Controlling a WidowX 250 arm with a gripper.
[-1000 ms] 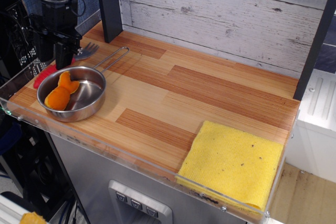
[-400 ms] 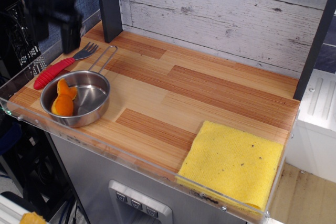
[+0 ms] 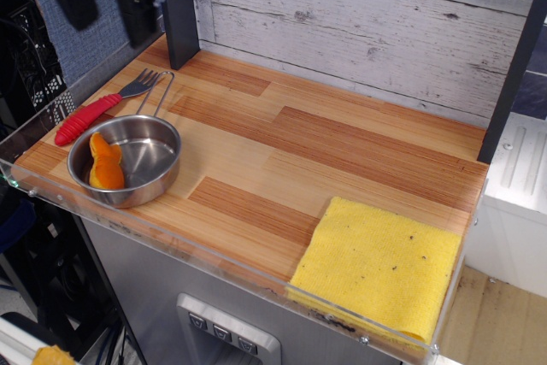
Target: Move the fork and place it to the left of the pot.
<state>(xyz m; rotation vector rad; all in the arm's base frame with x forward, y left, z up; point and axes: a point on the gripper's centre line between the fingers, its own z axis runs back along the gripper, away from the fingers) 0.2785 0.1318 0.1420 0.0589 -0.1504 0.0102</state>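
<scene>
The fork (image 3: pixel 88 117) lies flat on the wooden counter at the far left, red ribbed handle toward the front left, grey tines toward the back. The pot (image 3: pixel 155 162) stands just right of and in front of it, with orange pieces (image 3: pixel 105 165) inside. Its wire-loop handle (image 3: pixel 157 92) points back, close beside the fork's tines. My gripper (image 3: pixel 109 8) hangs blurred in the air at the top left, well above the fork. Its two dark fingers (image 3: pixel 137 16) stand apart with nothing between them.
A yellow cloth (image 3: pixel 380 264) lies at the front right corner. A dark post (image 3: pixel 178 8) rises at the back left, next to my gripper. A clear plastic rim (image 3: pixel 197 256) edges the counter's front and left. A whitewashed plank wall (image 3: pixel 359 23) closes the back.
My gripper has risen from low over the fork's handle to high at the top left, empty. The fork lies uncovered. The pot has shifted slightly and its handle has swung left toward the tines.
</scene>
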